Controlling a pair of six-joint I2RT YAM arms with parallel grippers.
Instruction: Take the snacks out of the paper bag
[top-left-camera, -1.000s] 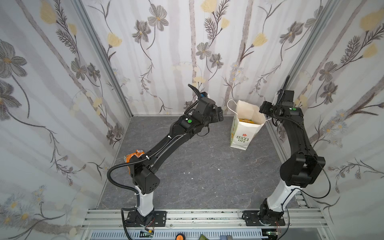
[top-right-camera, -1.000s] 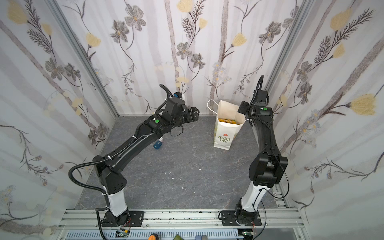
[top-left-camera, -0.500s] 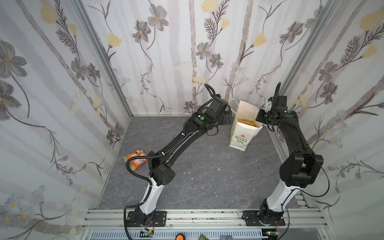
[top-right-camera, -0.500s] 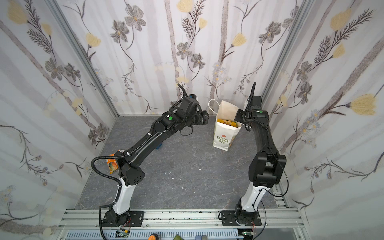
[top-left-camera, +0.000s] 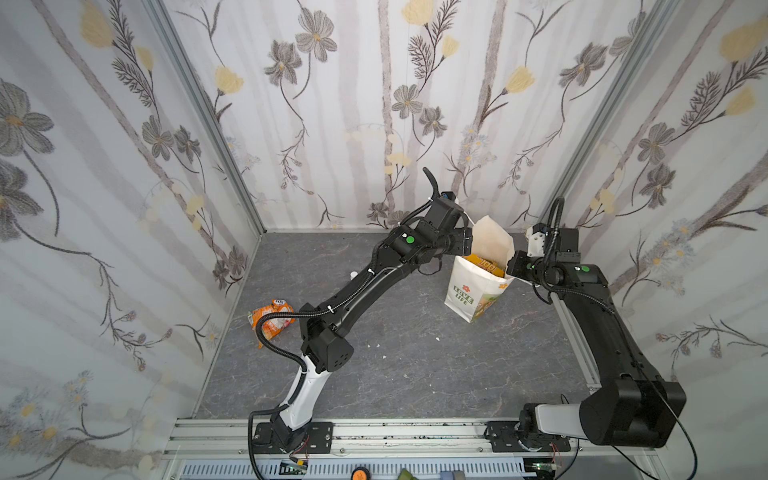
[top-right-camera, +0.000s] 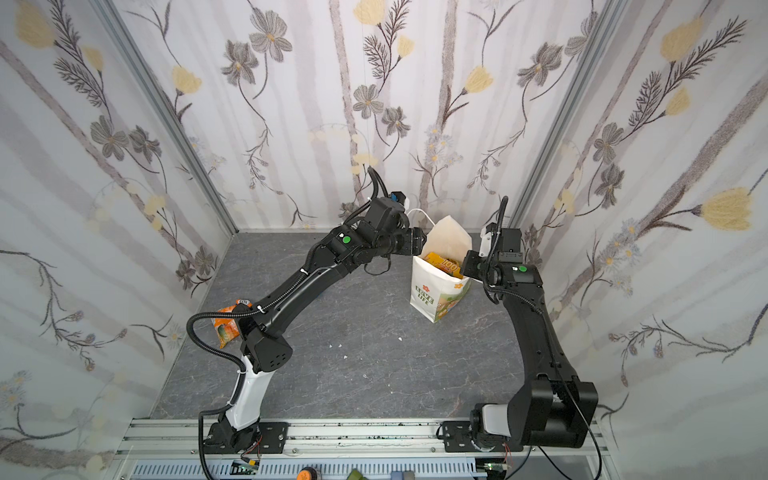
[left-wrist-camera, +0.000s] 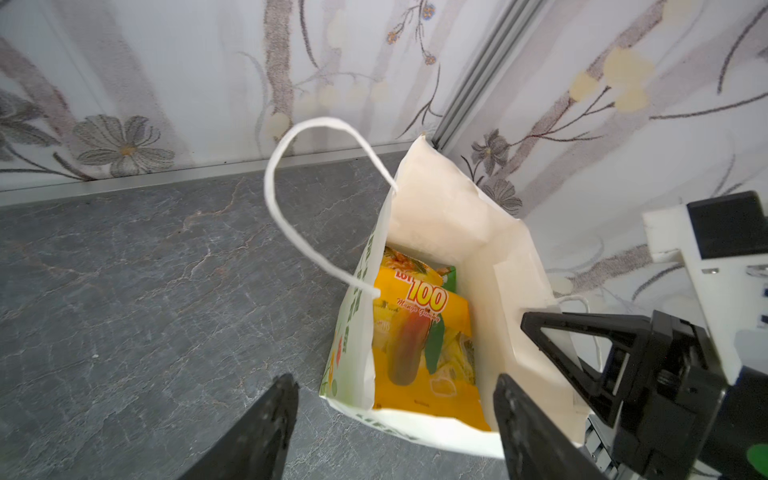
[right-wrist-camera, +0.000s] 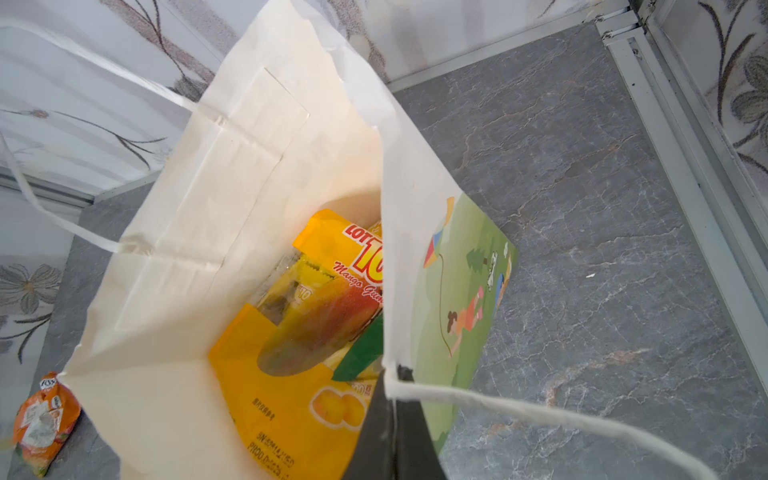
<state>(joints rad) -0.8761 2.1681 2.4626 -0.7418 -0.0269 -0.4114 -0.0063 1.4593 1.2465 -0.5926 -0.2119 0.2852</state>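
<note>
The white paper bag (top-left-camera: 468, 293) (top-right-camera: 430, 293) stands open at the back right of the grey floor. Its inside (left-wrist-camera: 449, 216) (right-wrist-camera: 232, 166) shows in both wrist views. A large orange-yellow snack packet (top-left-camera: 485, 264) (top-right-camera: 445, 262) (left-wrist-camera: 415, 399) (right-wrist-camera: 291, 399) printed "100" lies on top inside, with a green packet edge (left-wrist-camera: 449, 276) behind it. My left gripper (top-left-camera: 465, 243) (top-right-camera: 417, 243) (left-wrist-camera: 395, 382) hangs open over the bag's mouth, holding nothing. My right gripper (top-left-camera: 513, 266) (top-right-camera: 469, 264) (right-wrist-camera: 395, 386) is shut on the bag's rim by a cord handle (right-wrist-camera: 540, 411).
An orange-and-white packet (top-left-camera: 272, 318) (top-right-camera: 226, 322) (right-wrist-camera: 41, 419) lies on the floor at the left, by the left arm's elbow. A metal rail (right-wrist-camera: 681, 137) and the flowered walls close in right behind and beside the bag. The left handle loop (left-wrist-camera: 282, 216) stands up.
My left arm swung right until its gripper reached the bag's mouth, jaws narrowing slightly. My right gripper came down onto the bag's rim and shut on it; the bag shifted a little.
</note>
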